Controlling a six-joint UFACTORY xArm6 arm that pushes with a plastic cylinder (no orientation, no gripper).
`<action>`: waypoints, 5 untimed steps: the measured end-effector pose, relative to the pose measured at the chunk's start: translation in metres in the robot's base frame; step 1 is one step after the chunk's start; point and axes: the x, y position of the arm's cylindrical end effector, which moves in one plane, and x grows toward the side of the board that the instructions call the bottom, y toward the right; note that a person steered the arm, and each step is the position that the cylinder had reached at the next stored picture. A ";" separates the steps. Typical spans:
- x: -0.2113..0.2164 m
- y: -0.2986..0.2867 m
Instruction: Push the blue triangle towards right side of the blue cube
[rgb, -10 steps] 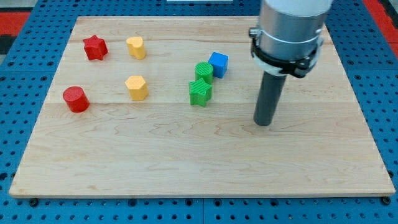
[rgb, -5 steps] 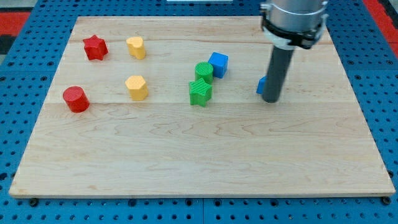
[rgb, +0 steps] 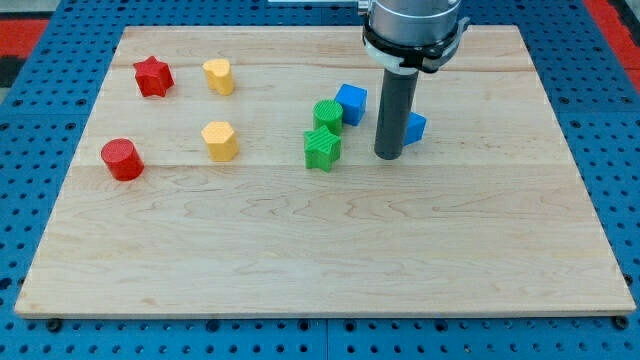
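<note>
The blue cube (rgb: 351, 103) sits on the wooden board (rgb: 320, 240) right of centre, touching a green block (rgb: 327, 114). The blue triangle (rgb: 415, 127) lies to the cube's right, partly hidden behind my rod. My tip (rgb: 389, 157) rests on the board just left of and below the triangle, between it and the green star (rgb: 322, 148). The rod stands between the blue cube and the blue triangle.
A red star (rgb: 152, 76) and a yellow block (rgb: 218, 76) sit at the upper left. A red cylinder (rgb: 122, 159) and a yellow hexagon-like block (rgb: 219, 140) sit at the left middle. The board lies on a blue pegboard (rgb: 40, 150).
My rod has moved up and then left across the board. The blue triangle, first hidden behind the rod, now shows on the rod's right side, a little left of where it appeared.
</note>
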 end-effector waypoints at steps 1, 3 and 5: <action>0.007 0.031; -0.015 0.048; -0.041 0.010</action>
